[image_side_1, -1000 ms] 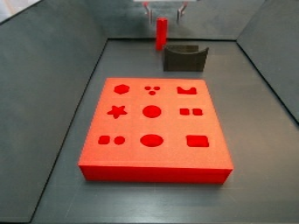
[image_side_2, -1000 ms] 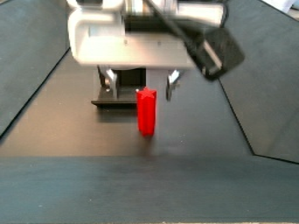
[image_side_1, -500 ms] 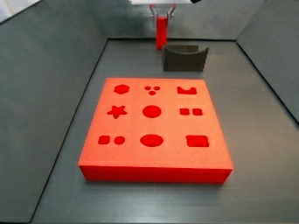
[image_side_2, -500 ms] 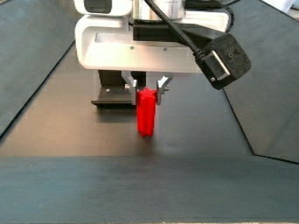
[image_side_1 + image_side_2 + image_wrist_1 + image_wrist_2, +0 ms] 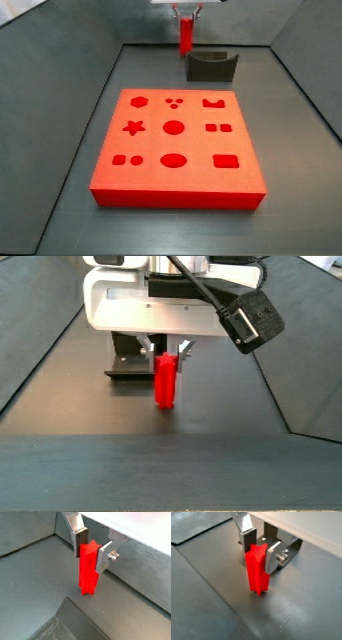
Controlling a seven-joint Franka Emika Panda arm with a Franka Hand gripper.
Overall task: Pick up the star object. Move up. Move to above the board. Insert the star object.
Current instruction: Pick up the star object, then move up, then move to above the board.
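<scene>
At the far end of the surface [image 5: 80, 225], the end effector [image 5: 91, 548] grips the upright star object [image 5: 87, 571]; the board [image 5: 174, 145] lies well apart, its holes vacant.

Star object [image 5: 88, 569]: tall slim red peg with a star-shaped cross-section, upright, its upper end clamped between the two silver fingers of the claw [image 5: 93, 546] at the far end of the tabletop [image 5: 80, 120]; whether its lower tip touches the floor cannot be told. Board [image 5: 174, 145]: large flat red rectangular block lying flat mid-tabletop, well apart from the peg, with star, circle, square and hexagon holes in its top face, all unfilled.
</scene>
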